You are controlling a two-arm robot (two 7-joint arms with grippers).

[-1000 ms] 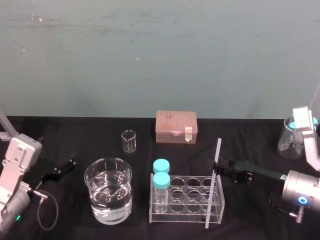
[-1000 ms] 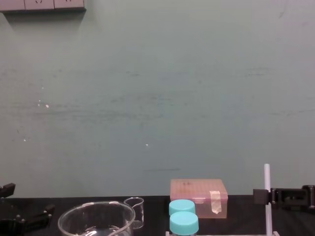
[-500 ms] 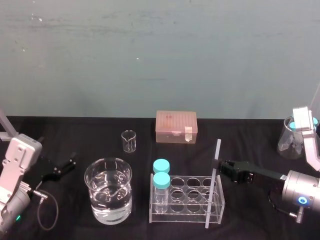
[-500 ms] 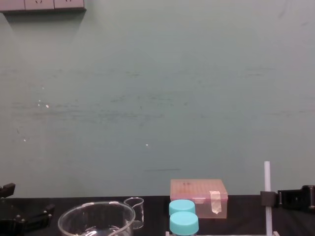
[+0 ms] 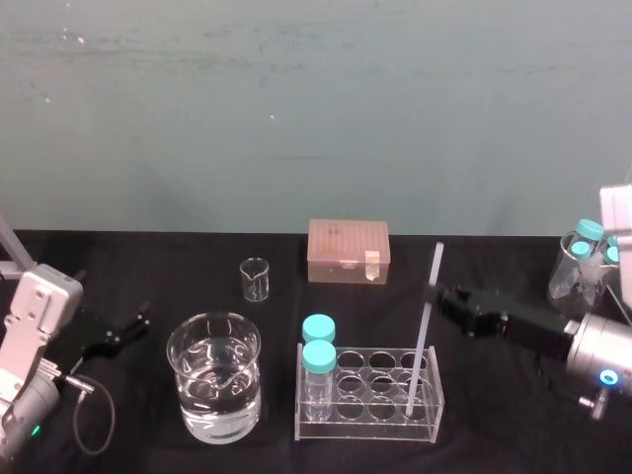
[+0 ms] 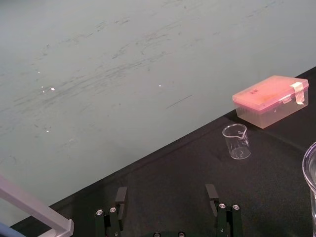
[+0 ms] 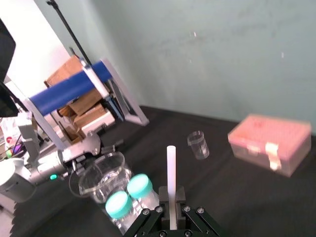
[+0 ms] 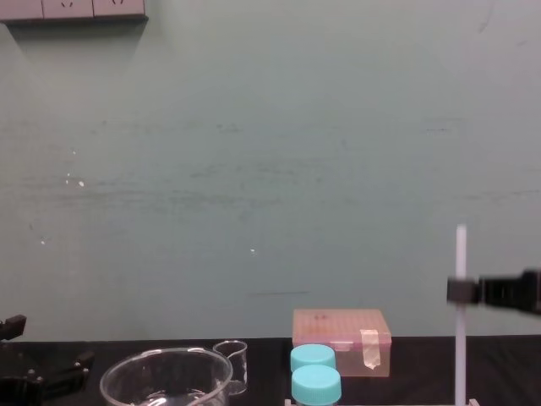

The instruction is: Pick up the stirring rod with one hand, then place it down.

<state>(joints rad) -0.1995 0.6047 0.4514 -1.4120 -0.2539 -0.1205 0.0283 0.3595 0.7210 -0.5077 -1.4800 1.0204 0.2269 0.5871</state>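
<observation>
The stirring rod is a thin white stick, nearly upright and leaning slightly. My right gripper is shut on it a little above its middle, reaching in from the right. In the head view the rod's lower end shows over the right end of the clear rack. In the chest view the rod stands tall with the right gripper clamped across it. The right wrist view shows the rod rising from between the closed fingers. My left gripper rests open at the far left of the table.
A large beaker of water stands left of the rack. Two blue-capped jars sit in the rack's left end. A small beaker and a pink box stand farther back. A flask is at the far right.
The right gripper closed on the rod and lifted it; the rod now stands clearly higher than a second ago. The left arm has not moved.
</observation>
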